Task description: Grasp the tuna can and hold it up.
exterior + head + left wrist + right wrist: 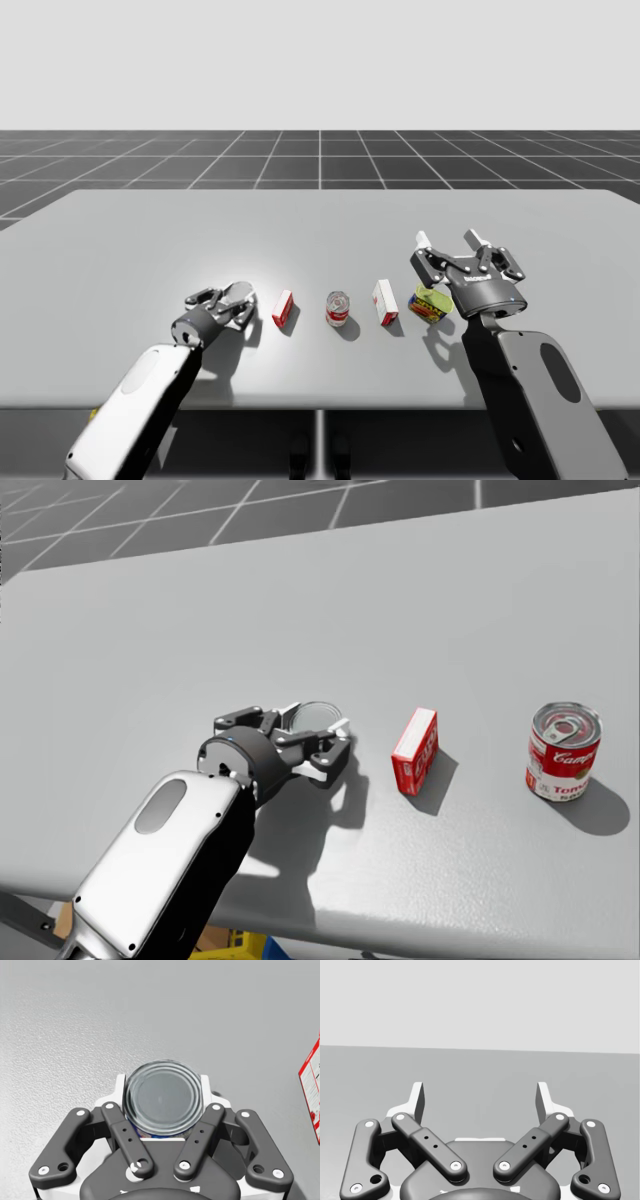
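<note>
tuna can [163,1097]: likely stiff, light, slick; take across its wall.
left claw [163,1081]: pinching its sides.
right claw [480,1097]: spread wide, empty.

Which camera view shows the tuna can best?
The left wrist view: the tuna can shows its whole round lid between my left end effector's fingers. The head view shows part of the lid behind the end effector; the high view, hardly any.

Grey table [120,240] — small red box [283,308], red-and-white can [337,308], white-and-red box [385,302], yellow-green container [431,303], in a row
</note>
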Available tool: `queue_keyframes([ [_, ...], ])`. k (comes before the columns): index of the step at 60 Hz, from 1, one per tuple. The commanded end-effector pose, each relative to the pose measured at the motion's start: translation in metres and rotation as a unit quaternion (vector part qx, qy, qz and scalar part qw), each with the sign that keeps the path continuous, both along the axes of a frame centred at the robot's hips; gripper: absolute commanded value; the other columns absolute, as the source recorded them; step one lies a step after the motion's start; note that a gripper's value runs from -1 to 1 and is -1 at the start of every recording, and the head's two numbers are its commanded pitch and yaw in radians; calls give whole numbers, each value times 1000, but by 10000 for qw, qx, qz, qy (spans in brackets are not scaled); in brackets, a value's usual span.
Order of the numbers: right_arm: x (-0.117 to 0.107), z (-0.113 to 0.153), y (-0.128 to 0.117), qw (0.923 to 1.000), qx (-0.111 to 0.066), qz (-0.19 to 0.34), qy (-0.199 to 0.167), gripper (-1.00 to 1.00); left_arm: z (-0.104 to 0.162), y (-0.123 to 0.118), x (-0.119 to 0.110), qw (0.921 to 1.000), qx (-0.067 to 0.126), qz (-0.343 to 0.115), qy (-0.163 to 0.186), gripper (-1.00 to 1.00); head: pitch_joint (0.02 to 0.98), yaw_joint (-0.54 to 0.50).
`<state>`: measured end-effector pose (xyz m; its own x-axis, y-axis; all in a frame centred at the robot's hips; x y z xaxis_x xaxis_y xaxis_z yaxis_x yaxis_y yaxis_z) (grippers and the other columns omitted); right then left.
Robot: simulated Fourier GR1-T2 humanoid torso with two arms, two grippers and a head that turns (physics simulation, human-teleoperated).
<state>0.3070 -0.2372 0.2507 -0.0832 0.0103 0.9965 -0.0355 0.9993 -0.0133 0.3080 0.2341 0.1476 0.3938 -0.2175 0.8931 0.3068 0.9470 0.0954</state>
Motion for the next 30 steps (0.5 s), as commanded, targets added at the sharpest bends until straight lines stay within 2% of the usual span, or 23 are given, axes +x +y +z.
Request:
queue_keyframes([
  [1, 0, 0, 0, 10000, 3, 4, 2, -1000, -13, 3, -5, 9995, 79, -196, 248, 1000, 796, 324],
  [9, 0, 0, -1, 10000, 9, 2, 1, -1000, -14, 2, -6, 9993, 112, -225, 259, 1000, 724, 331],
  [18, 0, 1, -1, 10000, 18, -6, 1, -1000, -16, 1, -6, 9992, 145, -248, 282, 1000, 583, 346],
  [30, -1, 1, -1, 10000, 35, -8, 3, -1000, -17, 1, -7, 9991, 161, -255, 291, 1000, 491, 354],
])
